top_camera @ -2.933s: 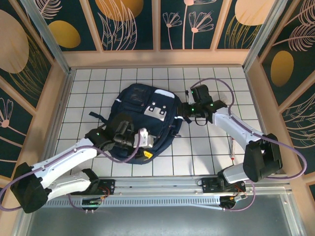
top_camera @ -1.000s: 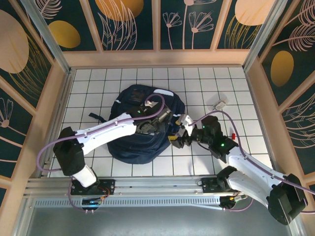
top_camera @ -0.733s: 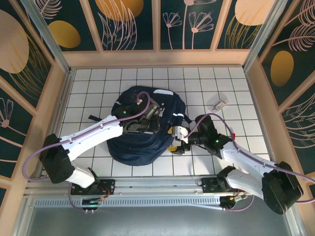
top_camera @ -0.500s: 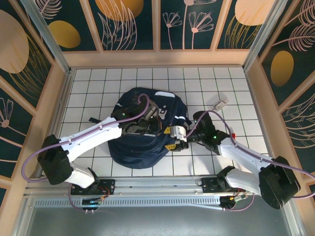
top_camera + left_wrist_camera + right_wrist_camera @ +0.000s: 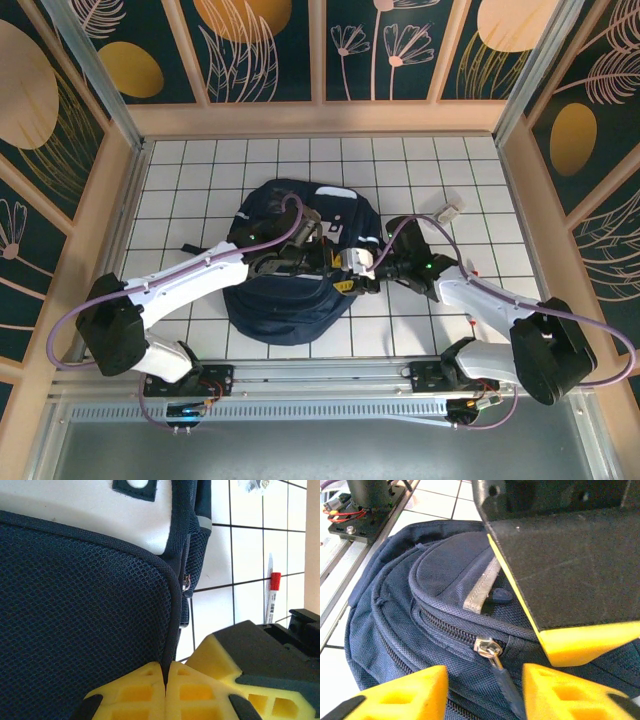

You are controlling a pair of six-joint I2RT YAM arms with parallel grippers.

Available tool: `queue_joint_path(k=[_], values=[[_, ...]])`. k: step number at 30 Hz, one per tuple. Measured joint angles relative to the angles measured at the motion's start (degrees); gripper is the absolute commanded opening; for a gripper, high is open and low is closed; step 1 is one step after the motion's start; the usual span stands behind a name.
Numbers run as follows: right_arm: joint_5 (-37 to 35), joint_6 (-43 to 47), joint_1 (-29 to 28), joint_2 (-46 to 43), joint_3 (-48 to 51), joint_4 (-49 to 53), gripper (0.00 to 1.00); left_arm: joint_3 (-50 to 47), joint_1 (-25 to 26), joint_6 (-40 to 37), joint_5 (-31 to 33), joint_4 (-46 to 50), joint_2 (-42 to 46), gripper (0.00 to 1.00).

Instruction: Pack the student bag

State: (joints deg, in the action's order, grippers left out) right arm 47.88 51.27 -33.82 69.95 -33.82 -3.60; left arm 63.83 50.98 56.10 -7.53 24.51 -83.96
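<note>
Jaws of the left gripper (image 5: 165,680) are pressed together on the piped edge of the student bag's (image 5: 75,605) mesh panel, pinching the fabric between the yellow fingers. The left arm runs from its base out to the left, folds at the elbow, then stretches right across the bag, with the left gripper (image 5: 322,255) low over the bag's upper right part.

The right arm bends far out to the right and comes back in low. The right gripper (image 5: 352,275) sits at the bag's right edge, just beside the left one. On the right wrist view its jaws stand apart on either side of a zipper pull (image 5: 487,647), which sits between the fingers without touching either; the right gripper (image 5: 485,690) grips nothing.

The student bag (image 5: 285,300) lies flat near the middle of the white tiled desk (image 5: 200,180). A pen with a red cap (image 5: 271,597) lies on the tiles to its right.

Since half a second ago the right gripper has slid left onto the bag and its jaws have narrowed. The left arm has barely shifted.
</note>
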Motion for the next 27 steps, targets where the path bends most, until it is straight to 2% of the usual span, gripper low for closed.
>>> queue_joint_path(k=[3,6,10,18,27], values=[[-0.44,0.42,-0.02,-0.04,0.07,-0.07,0.3,-0.33,0.0,0.81,0.04,-0.46,0.2,0.0],[-1.99,0.68,-0.07,-0.55,0.74,-0.55,0.15,-0.57,0.02,1.6,0.02,-0.9,0.24,0.0],[-4.11,0.68,-0.15,-2.29,1.2,-0.5,0.0,-0.92,0.0,3.43,0.63,-1.6,0.35,0.0],[-7.56,0.24,-2.34,-6.12,3.04,-0.52,0.0,-6.25,-0.26,12.09,2.08,-7.28,4.35,0.0],[-11.1,-2.62,-6.93,-8.09,3.58,-0.24,0.0,-7.06,-0.26,23.63,4.13,-9.14,4.9,0.0]])
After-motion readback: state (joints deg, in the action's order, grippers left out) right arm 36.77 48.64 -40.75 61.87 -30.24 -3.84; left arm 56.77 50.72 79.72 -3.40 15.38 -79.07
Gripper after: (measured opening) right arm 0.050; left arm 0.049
